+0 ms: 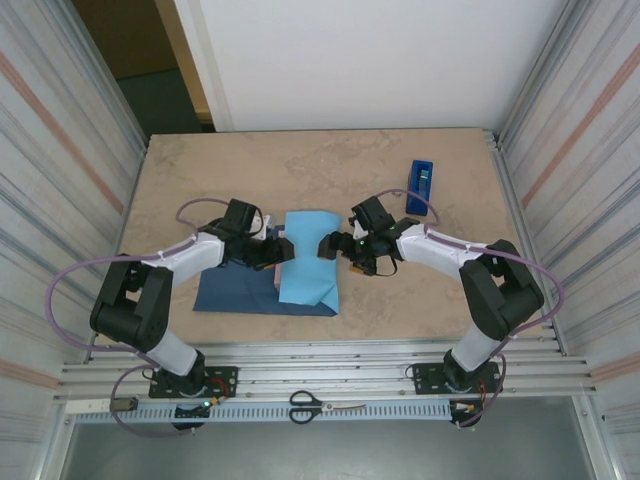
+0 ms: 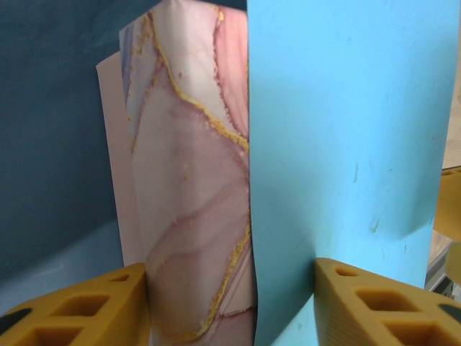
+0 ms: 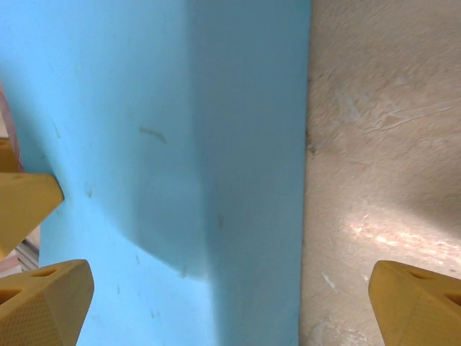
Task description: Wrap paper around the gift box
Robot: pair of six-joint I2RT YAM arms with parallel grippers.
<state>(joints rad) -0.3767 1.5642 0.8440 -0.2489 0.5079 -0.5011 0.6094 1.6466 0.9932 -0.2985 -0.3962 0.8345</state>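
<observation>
Paper (image 1: 308, 258) folded light-side-up hides most of the box (image 2: 191, 209). Left gripper (image 2: 230, 303) and right gripper (image 3: 230, 303) both gape wide, gripping nothing.

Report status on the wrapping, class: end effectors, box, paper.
Both end effectors, left and right, open at the fold. Paper light side up, half over box. Tape dispenser aside.

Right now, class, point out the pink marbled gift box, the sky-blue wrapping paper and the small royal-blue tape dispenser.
gift box (image 2: 191, 216): left wrist view, marbled face.
paper (image 1: 308, 262): top view, folded light-blue flap.
tape dispenser (image 1: 421, 187): top view, its body.
</observation>
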